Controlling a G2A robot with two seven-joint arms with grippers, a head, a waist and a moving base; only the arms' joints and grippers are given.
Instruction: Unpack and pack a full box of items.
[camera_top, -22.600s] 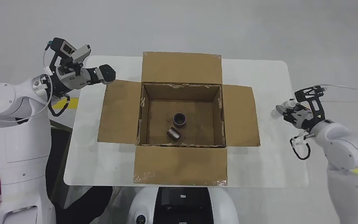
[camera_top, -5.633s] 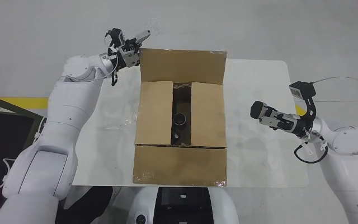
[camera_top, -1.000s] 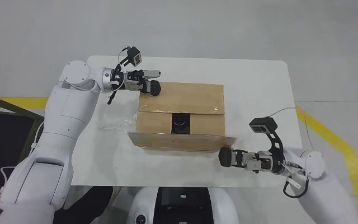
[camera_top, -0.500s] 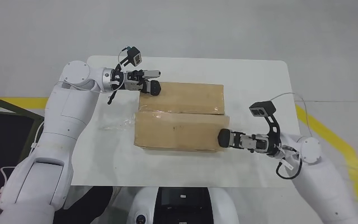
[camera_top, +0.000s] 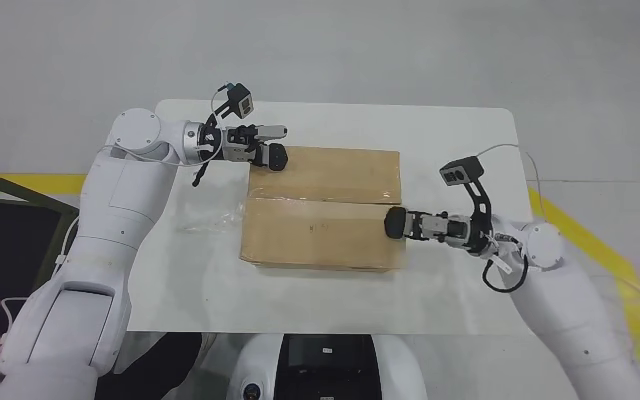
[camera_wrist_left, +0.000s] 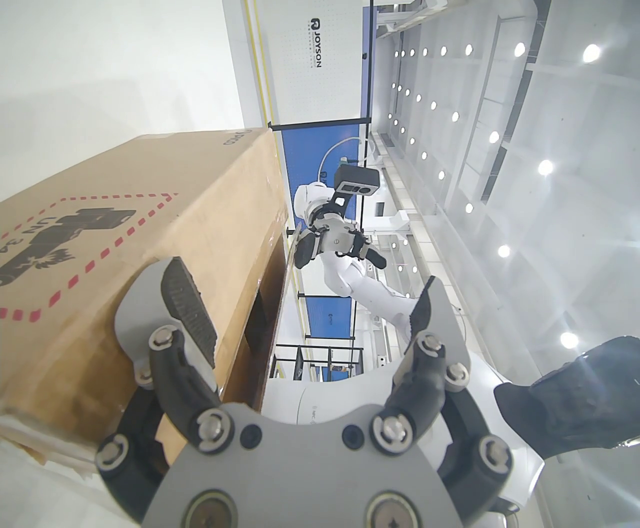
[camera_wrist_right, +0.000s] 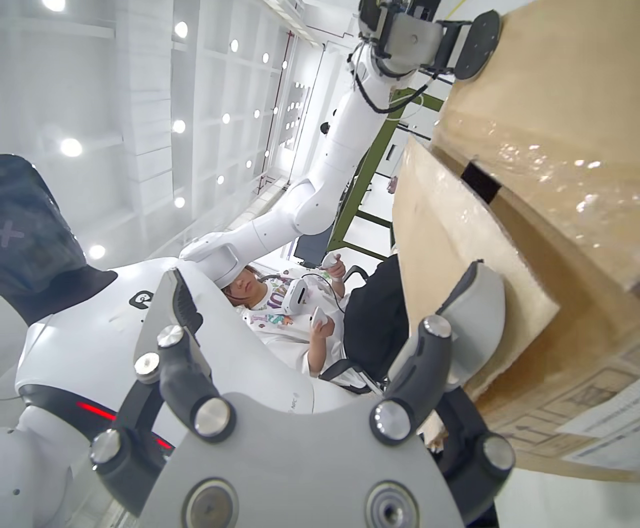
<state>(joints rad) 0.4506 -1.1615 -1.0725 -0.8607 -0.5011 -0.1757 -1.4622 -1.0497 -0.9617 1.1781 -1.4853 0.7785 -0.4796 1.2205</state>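
- The cardboard box (camera_top: 322, 210) sits near the middle of the white table (camera_top: 450, 140), with its far flap folded down and its near flap still tilted up a little.
- The far flap and the near flap almost meet along a seam that runs the length of the lid. Shiny clear tape covers part of it.
- In both wrist views a small dark slot shows where the flaps almost meet at the end of the box.
- One side panel of the box carries a red dashed outline with a dark printed mark inside it.
- The left gripper (camera_top: 277, 145) is at the far left corner of the box, spread wide and grasping nothing.
- One of the left gripper's fingers (camera_wrist_left: 175, 295) lies against the cardboard at that corner, and the other is out in the air.
- The right gripper (camera_top: 397, 224) is at the right end of the box, by the near flap. It is also spread apart and grasping nothing.
- One of its fingers (camera_wrist_right: 475, 305) rests on the edge of the near flap, and the other is clear of the box.
- A crumpled sheet of clear plastic (camera_top: 207, 215) lies on the table just beside the left side of the box.
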